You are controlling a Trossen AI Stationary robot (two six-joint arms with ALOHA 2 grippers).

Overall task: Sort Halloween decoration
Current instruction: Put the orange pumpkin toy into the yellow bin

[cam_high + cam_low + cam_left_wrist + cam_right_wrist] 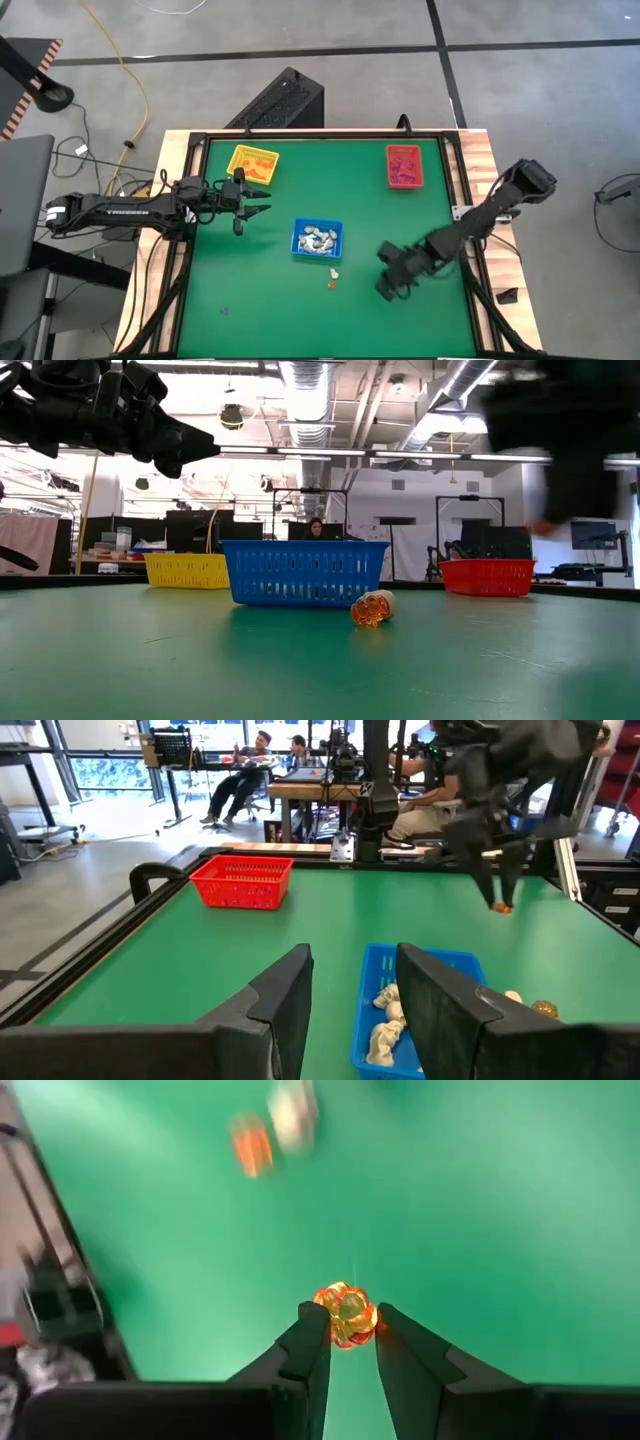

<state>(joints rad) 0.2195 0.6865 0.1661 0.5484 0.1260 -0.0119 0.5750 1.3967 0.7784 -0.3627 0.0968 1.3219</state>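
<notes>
The Halloween decoration shows as small trinkets. Several whitish ones lie in the blue tray (pixel 318 238). A whitish one (pixel 335 272) and an orange one (pixel 372 608) rest on the green table just near of that tray. My right gripper (pixel 348 1320) hangs above the table's near right part, shut on another orange trinket (pixel 345 1314). My left gripper (pixel 262 200) stands open and level above the table's left side, between the yellow tray (pixel 253 163) and the blue tray, with nothing between its fingers. My right gripper pinches the orange trinket's two sides (pixel 338 1320) between its two fingers. Seen from the left wrist, the trinket (pixel 503 906) sits at the fingers' free ends. The fingers slant down from the table's right side. The trinket is lifted clear of the table.
A red tray (pixel 404 166) stands at the far right and the yellow tray at the far left. Black rails (pixel 300 137) run along the table's edges. Bare green surface lies near and left of the blue tray.
</notes>
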